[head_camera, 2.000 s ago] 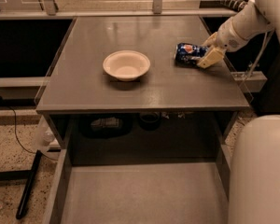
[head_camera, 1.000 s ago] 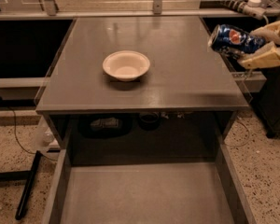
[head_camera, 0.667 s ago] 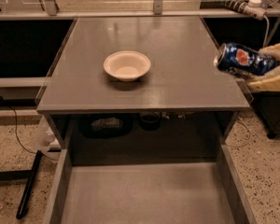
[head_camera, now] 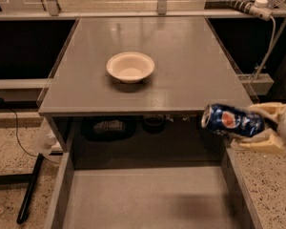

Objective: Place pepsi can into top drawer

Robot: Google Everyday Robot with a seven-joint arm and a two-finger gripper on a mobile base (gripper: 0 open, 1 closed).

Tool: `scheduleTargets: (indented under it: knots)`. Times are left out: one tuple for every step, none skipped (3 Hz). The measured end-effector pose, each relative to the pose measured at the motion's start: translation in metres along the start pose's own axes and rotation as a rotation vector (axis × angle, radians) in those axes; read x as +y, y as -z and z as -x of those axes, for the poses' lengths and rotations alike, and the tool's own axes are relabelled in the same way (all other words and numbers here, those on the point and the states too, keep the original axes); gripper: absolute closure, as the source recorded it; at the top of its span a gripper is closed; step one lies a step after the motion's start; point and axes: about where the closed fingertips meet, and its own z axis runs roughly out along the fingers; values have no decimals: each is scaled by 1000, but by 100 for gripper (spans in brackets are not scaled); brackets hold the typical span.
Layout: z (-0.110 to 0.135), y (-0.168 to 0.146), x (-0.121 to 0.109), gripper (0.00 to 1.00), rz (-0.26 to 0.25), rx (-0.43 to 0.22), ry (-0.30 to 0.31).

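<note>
Camera view, nearest first: the top drawer (head_camera: 148, 199) stands pulled out below the table, and we see its flat grey bottom bare between low side walls. Above its right wall the gripper (head_camera: 246, 127) enters from the right edge of the frame, its cream fingers (head_camera: 269, 110) clenched on the pepsi can (head_camera: 225, 120). The can lies on its side in the air, top end pointing left, just in front of the tabletop's front right corner and not yet over the middle of the drawer.

We judge the step in hand to be the carry toward the drawer. To do it well:
- Move the can left until it hangs clear of the right wall.
- Lower it close to the drawer bottom before release; a can let go on its side is likely to roll.

Beyond, the grey tabletop (head_camera: 190, 75) bears a white bowl (head_camera: 130, 66) near its middle, well apart from the can. Dark objects (head_camera: 109, 127) sit in shadow under the table. Speckled floor (head_camera: 9, 142) flanks the drawer. At the far right a power strip (head_camera: 236, 1) trails a white cable (head_camera: 267, 46).
</note>
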Motion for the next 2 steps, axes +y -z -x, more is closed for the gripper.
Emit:
scheduleTargets:
  knots:
    - [-30, -47, 43, 100, 76, 45, -17]
    - [-60, -95, 58, 100, 111, 102, -34]
